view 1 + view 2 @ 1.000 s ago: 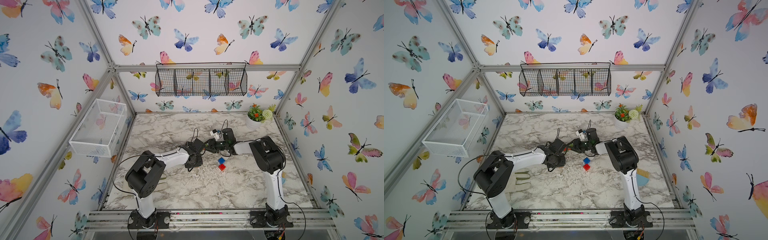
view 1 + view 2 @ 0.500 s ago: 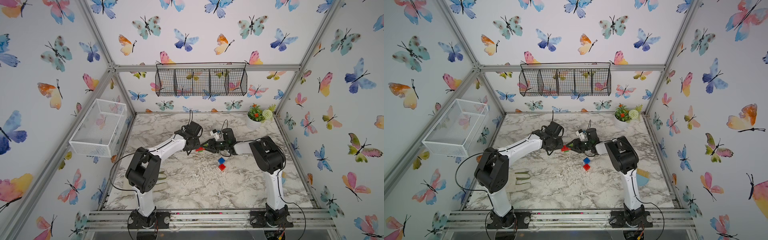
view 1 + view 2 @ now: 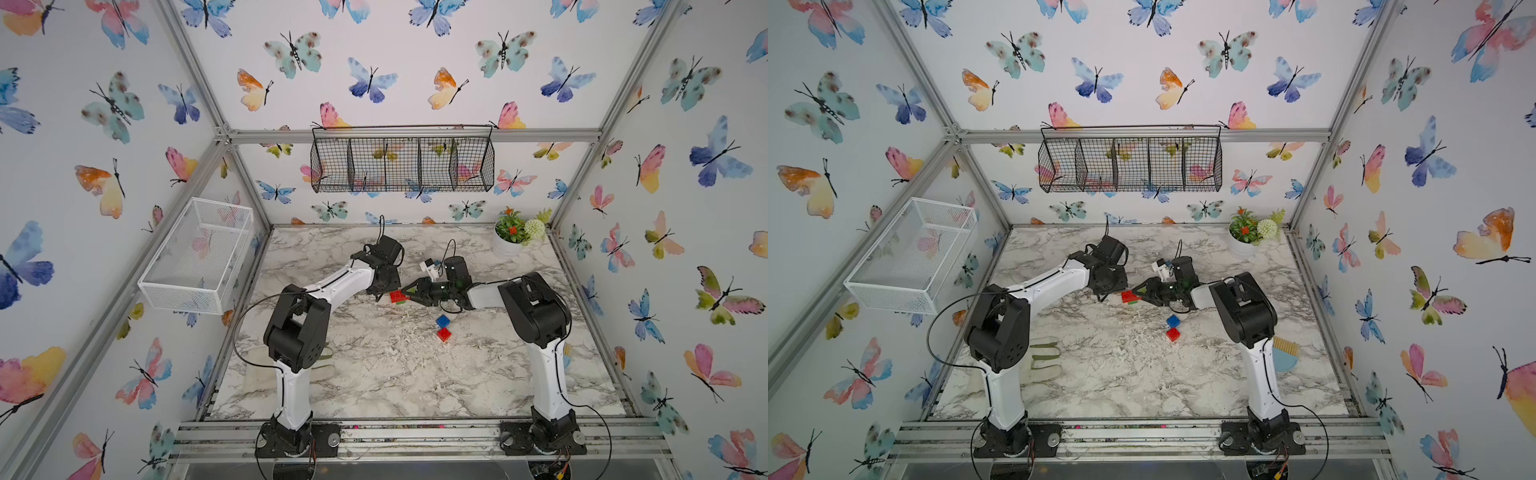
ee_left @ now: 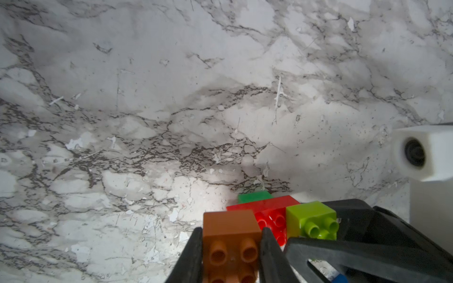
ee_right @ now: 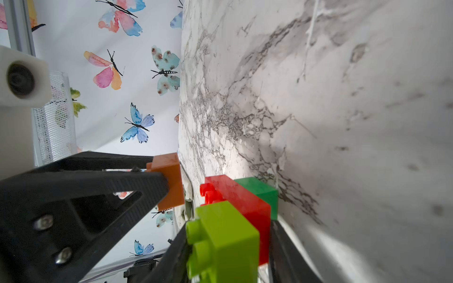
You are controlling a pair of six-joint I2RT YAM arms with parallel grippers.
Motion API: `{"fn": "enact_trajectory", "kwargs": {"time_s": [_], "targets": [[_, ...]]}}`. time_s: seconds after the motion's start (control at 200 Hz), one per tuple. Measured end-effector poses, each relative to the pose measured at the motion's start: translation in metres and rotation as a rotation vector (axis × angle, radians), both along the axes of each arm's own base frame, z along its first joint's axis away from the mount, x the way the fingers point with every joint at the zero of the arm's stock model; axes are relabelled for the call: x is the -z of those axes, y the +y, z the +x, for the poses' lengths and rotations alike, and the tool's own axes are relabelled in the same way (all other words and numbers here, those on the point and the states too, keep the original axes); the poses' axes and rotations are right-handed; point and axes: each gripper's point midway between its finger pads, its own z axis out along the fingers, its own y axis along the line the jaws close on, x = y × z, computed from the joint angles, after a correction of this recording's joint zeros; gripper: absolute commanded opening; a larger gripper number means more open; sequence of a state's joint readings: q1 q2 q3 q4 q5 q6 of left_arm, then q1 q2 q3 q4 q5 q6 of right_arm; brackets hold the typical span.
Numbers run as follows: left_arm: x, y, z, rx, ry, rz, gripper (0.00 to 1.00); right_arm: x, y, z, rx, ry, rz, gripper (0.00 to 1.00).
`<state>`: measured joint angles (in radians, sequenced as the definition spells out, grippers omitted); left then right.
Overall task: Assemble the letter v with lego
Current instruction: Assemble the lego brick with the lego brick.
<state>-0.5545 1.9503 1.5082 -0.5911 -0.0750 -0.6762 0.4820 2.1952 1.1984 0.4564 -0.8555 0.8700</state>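
Left fingers [image 4: 193, 254] brought orange brick [image 4: 231, 232] beside cluster [image 5: 242, 201] | table edges [image 3: 415, 226] distant

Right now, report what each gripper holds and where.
Left gripper: orange brick, by opposite sides. Right gripper: red-green cluster, at its lime end.

Orange brick [image 4: 231, 235] held beside long red brick [image 5: 241, 198] joined to lime brick [image 5: 228, 235], dark green brick [image 5: 262, 193]; blue brick [image 3: 443, 321], square red brick [image 3: 444, 334] lie loose.

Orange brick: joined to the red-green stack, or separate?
Separate. The left gripper fingers clamp the orange brick; the right wrist view shows a gap between it and the stack held by the right gripper.
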Motion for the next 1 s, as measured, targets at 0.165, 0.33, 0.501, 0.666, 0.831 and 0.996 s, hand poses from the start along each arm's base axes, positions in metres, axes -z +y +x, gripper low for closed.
{"fn": "enact_trajectory", "kwargs": {"time_s": [0.165, 0.33, 0.501, 0.666, 0.831, 0.996], "targets": [[0.010, -0.002, -0.009, -0.006, 0.027, 0.000, 0.08, 0.000, 0.000, 0.000, 0.000, 0.000, 0.000, 0.19], [0.013, -0.004, -0.012, -0.017, 0.034, -0.014, 0.08, 0.000, 0.000, 0.000, 0.000, 0.000, 0.000, 0.19], [0.012, -0.006, -0.010, -0.026, 0.027, -0.024, 0.10, 0.000, 0.000, 0.000, 0.000, 0.000, 0.000, 0.19], [0.012, -0.006, -0.009, -0.033, 0.025, -0.028, 0.09, 0.000, 0.000, 0.000, 0.000, 0.000, 0.000, 0.19], [0.012, -0.006, -0.009, -0.034, 0.025, -0.029, 0.09, 0.000, 0.000, 0.000, 0.000, -0.001, 0.000, 0.19], [0.012, -0.007, -0.009, -0.035, 0.026, -0.030, 0.09, 0.000, 0.000, 0.000, 0.000, -0.001, 0.000, 0.19]]}}
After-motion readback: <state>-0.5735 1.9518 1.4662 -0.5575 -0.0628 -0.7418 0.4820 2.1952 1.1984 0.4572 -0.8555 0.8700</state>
